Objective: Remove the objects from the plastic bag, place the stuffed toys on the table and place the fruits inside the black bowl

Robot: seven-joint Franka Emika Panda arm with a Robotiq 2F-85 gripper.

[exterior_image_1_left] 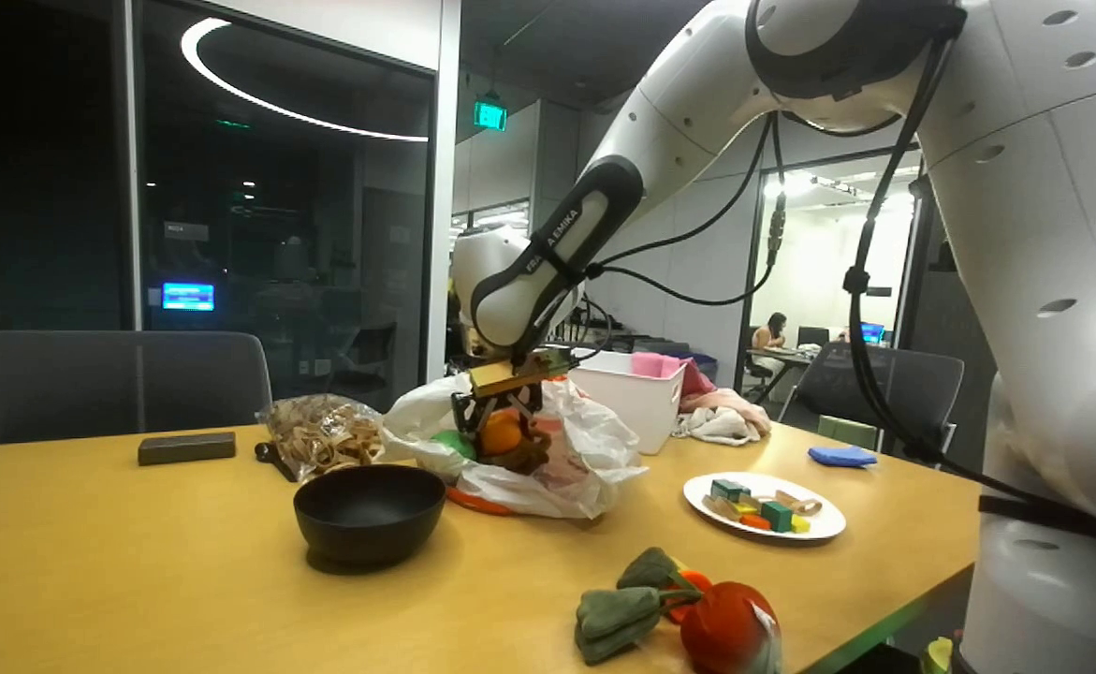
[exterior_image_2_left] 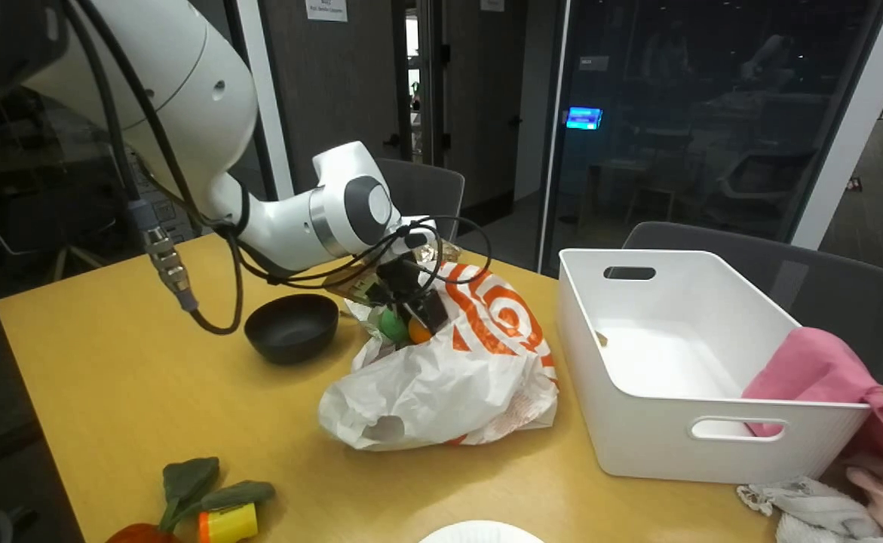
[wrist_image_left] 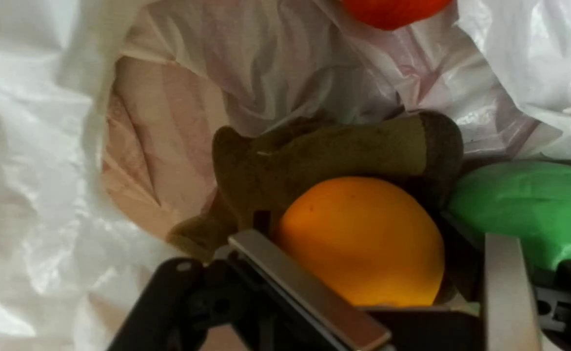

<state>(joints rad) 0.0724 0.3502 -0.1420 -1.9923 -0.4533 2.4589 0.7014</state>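
Orange fruit down in the white plastic bag, and the gripper straddles it, fingers spread, one to each side! From the wrist, one finger lies close along the fruit, contact too tight to call, and a dark gap shows beside the other. Brown stuffed toy in the bag as well, partly hidden by the orange fruit, and look, the green fruit sits just beyond that second finger. Out on the table, the black bowl stands upright, just beside the bag in both exterior views. White box on the bag's other side, pink cloth over its rim, and a white plate carries coloured blocks!
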